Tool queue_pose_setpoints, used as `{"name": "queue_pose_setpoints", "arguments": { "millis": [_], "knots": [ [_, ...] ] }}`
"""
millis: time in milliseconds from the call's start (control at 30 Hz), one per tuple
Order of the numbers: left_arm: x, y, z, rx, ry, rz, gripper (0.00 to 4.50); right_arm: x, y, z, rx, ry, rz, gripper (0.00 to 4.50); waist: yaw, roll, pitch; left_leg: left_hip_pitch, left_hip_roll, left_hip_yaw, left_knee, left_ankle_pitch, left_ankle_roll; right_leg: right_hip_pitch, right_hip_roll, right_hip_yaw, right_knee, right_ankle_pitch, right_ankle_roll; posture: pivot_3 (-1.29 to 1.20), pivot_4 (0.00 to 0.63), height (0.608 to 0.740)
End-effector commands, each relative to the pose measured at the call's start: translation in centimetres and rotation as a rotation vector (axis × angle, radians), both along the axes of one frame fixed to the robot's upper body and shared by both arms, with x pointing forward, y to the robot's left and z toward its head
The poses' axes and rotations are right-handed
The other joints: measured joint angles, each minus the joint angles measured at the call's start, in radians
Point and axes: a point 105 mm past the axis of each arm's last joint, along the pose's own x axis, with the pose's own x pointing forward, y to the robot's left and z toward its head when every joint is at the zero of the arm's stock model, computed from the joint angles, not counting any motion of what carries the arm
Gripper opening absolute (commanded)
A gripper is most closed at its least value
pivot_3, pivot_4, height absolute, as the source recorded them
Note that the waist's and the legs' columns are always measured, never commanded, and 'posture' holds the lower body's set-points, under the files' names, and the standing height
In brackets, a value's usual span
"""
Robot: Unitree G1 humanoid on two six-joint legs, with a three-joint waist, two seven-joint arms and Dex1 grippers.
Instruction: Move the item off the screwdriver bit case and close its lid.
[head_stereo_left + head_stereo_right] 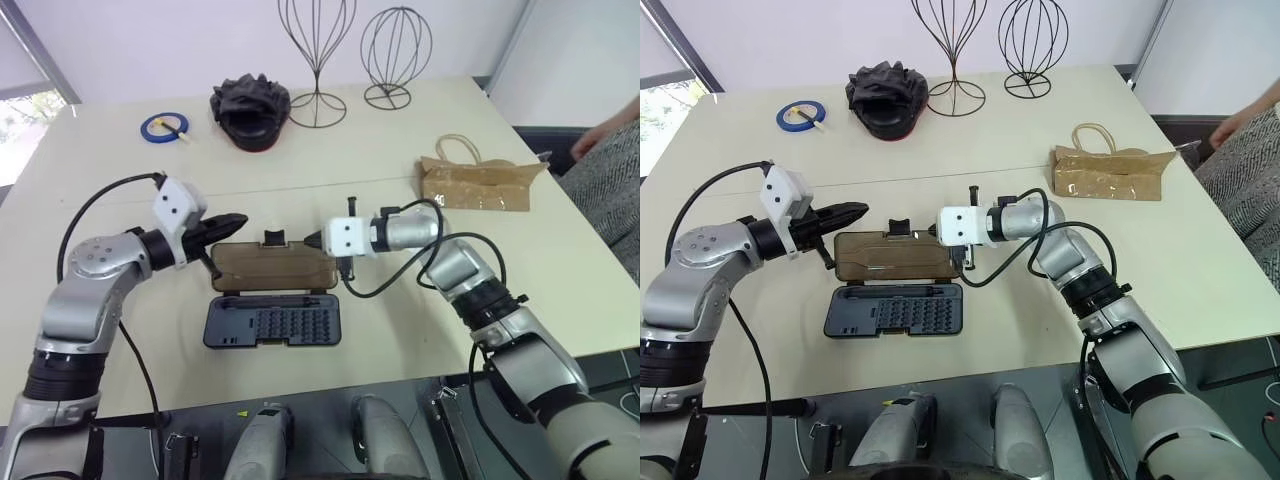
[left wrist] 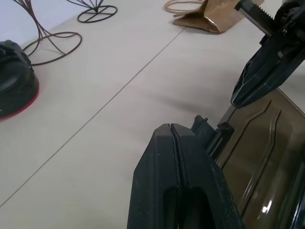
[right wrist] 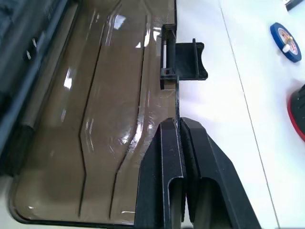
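The screwdriver bit case [image 1: 272,322] lies open near the table's [image 1: 120,170] front edge, its brown lid [image 1: 272,265] folded flat toward the far edge. The paper bag [image 1: 478,183] sits well apart, near the table's right edge. The right gripper [image 1: 314,240], fingers pressed together and pinching the lid, has its tips at the lid's far edge beside the black latch tab [image 1: 272,238]. The left gripper [image 1: 236,221], closed and empty, hovers at the lid's far left corner.
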Motion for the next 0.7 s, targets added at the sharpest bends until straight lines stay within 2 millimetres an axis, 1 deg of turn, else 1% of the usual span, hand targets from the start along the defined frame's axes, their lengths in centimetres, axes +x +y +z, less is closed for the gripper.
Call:
{"name": "queue_pose_setpoints", "arguments": {
  "millis": [33,233,500,700],
  "knots": [
    [-0.3,-0.1,1.5,0.002,-0.064,-0.006,0.00,-0.1,0.6,0.6,-0.019,-0.049,0.048,0.02,0.000,0.000,0.000,0.000,0.000,0.000,0.000,0.000,0.000,0.000,0.000,0.000,0.000,0.000,0.000,0.00,0.150,0.740],
    [-0.4,-0.2,1.4,0.003,-0.063,-0.004,0.00,-0.1,0.9,0.4,-0.007,-0.052,0.055,0.02,0.000,0.000,0.000,0.000,0.000,0.000,0.000,0.000,0.000,0.000,0.000,0.000,0.000,0.000,0.000,0.00,0.150,0.740],
    [-0.3,-0.3,1.6,0.001,-0.070,-0.004,0.00,0.2,1.7,0.8,0.012,-0.083,0.071,0.02,-0.001,0.000,0.000,0.000,0.000,0.000,0.000,0.000,0.000,0.000,0.000,0.000,0.000,0.000,0.000,0.00,0.150,0.740],
    [-0.5,-0.4,1.4,0.000,-0.069,-0.005,0.00,0.5,1.4,0.2,-0.016,-0.070,0.060,0.02,0.000,0.000,0.000,0.000,0.000,0.000,0.000,0.000,0.000,0.000,0.000,0.000,0.000,0.000,0.000,0.00,0.150,0.740]
  ]
}}
